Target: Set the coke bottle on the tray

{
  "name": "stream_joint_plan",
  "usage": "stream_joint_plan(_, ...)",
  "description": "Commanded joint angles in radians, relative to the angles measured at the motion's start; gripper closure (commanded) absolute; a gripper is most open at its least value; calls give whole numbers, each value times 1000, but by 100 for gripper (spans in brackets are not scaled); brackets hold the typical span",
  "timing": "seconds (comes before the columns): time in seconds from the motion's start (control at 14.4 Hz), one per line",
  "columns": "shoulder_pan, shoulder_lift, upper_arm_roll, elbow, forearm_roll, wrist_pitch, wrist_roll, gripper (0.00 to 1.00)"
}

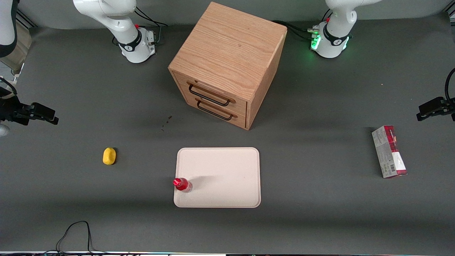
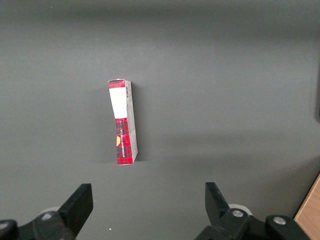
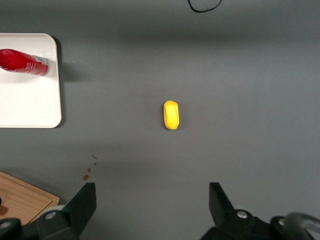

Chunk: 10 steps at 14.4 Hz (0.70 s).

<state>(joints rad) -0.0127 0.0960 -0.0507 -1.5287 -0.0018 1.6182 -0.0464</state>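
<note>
On tray, upright coke bottle; gripper apart.

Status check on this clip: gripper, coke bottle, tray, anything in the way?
Gripper open, empty, high above the table near the lemon. Coke bottle upright on the tray, by its edge. Nothing in the way.

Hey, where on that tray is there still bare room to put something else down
Most of the tray is bare. The coke bottle stands upright at its edge toward the working arm, near the front-camera corner; only that corner is taken. The gripper, open, hangs well off toward the working arm's end, farther from the camera than the lemon.
</note>
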Motion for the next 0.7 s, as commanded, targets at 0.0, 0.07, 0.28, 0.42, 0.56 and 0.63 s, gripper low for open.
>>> stream_joint_plan(0.0,-13,-25,8,-19,-7,-21,-6,0)
stream_joint_plan(0.07,-13,-25,6,-16,-12,-23,-3,0)
stream_joint_plan(0.28,22,-24,-27,-16,-15,-24,-1,0)
stream_joint_plan(0.42,26,-22,-34,-16,-20,-24,-1,0)
stream_joint_plan(0.56,25,-22,-34,-16,-20,-24,-1,0)
stream_joint_plan(0.63,25,-22,-34,-16,-20,-24,-1,0)
